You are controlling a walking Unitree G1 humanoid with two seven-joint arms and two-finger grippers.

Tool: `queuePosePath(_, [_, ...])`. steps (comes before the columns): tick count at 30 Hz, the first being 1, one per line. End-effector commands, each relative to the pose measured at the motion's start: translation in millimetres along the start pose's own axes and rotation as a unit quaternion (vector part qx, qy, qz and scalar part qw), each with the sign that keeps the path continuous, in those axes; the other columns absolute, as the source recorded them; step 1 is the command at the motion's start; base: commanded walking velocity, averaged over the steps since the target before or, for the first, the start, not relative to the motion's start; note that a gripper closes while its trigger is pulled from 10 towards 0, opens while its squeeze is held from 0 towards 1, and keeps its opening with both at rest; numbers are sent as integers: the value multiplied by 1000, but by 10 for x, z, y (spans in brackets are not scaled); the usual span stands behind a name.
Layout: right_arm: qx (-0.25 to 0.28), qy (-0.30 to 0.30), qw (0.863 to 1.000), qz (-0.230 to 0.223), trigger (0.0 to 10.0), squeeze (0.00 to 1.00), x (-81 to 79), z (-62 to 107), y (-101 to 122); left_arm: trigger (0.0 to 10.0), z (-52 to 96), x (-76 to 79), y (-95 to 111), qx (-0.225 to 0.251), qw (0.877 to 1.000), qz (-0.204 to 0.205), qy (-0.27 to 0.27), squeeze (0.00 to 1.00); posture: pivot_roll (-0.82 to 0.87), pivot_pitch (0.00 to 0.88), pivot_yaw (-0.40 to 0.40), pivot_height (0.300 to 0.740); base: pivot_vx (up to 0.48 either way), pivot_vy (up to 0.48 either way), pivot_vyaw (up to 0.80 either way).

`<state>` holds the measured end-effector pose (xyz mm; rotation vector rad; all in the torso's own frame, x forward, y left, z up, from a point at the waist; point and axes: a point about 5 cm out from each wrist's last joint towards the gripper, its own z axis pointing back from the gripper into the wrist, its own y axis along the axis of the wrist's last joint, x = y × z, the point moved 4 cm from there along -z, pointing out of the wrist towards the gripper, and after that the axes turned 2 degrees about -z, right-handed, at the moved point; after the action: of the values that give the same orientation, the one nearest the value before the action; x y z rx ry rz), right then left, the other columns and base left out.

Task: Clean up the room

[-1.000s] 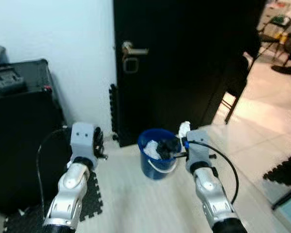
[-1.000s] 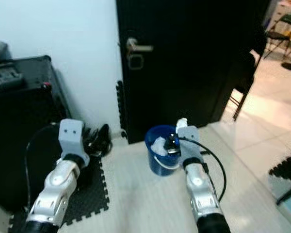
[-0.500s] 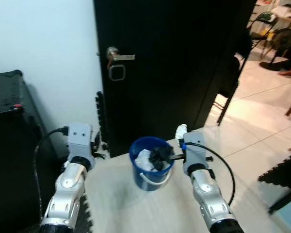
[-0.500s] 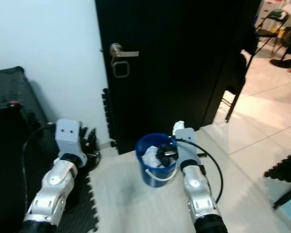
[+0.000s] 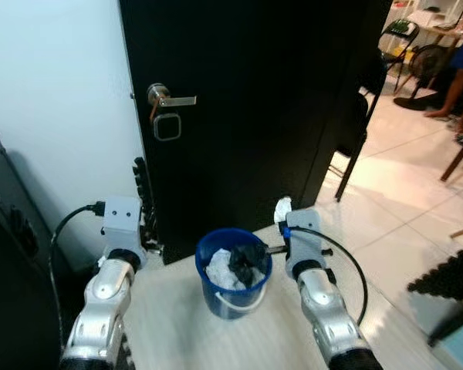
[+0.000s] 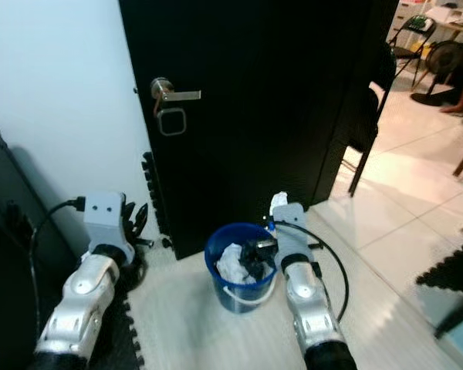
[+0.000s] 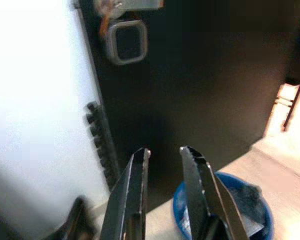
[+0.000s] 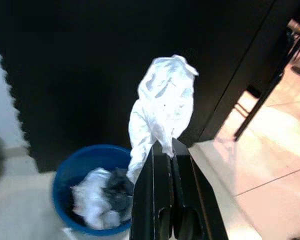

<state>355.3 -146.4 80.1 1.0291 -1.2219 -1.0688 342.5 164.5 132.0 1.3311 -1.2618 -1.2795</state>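
Note:
A blue bucket [image 5: 233, 270] stands on the pale floor before a black door, with white and dark scraps inside. My right gripper [image 8: 163, 150] is shut on a crumpled white wrapper [image 8: 160, 107], which sticks up above the fingers beside the bucket's rim; the white wrapper [image 5: 282, 208] also shows just right of the bucket. My left gripper [image 7: 165, 152] is held up left of the bucket, its fingers a little apart with nothing between them. The bucket [image 7: 225, 210] lies below and beyond it.
The black door [image 5: 247, 100] with a silver handle [image 5: 170, 99] rises right behind the bucket. A black case [image 6: 4, 216] stands at the left against the white wall. At the right is an open tiled area with a chair [image 5: 363, 131] and a person's legs [image 5: 455, 77].
The camera has swung, so the door, handle and bucket sit further left and nearer. The right gripper still holds the wrapper beside the bucket; both arms keep their pose.

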Motion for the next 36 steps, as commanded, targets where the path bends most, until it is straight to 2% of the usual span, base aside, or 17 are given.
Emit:
queuePosePath(1, [1, 14, 1000, 11, 10000, 0, -68, -9, 6, 10000, 15, -22, -19, -3, 1000, -6, 2, 0, 118, 16, -45, 740, 364, 0, 0])
queuePosePath(6, [2, 13, 1000, 11, 10000, 0, -76, -20, 24, 10000, 18, -18, -12, -3, 1000, -6, 2, 0, 121, 11, -48, 740, 359, 0, 640])
queuePosePath(9, [3, 7, 1000, -3, 10000, 0, -68, -30, 26, 10000, 8, -15, -15, -4, 1000, -7, 0, 0, 121, 11, -48, 740, 361, 0, 0])
queuePosePath(23, [-2, -4, 1000, 3, 10000, 0, -30, -19, -8, 10000, -18, 67, -76, -24, 999, -14, -30, 0, 117, 6, -35, 740, 361, 0, 0])
queuePosePath(26, [-11, -12, 1000, -14, 10000, 0, -13, -11, -43, 10000, -17, 92, -88, -26, 999, -16, -38, 0, 118, 2, -33, 740, 363, 0, 0])
queuePosePath(34, [-20, -20, 999, -17, 10000, 0, 26, -3, -91, 10000, -25, 131, -85, -26, 998, -20, -51, 0, 114, 0, -25, 740, 361, 0, -800])
queuePosePath(36, [-16, -25, 1000, -10, 10000, 0, 41, 9, -85, 10000, -32, 156, -82, -26, 998, -19, -58, 0, 112, 0, -20, 740, 362, 0, 0])
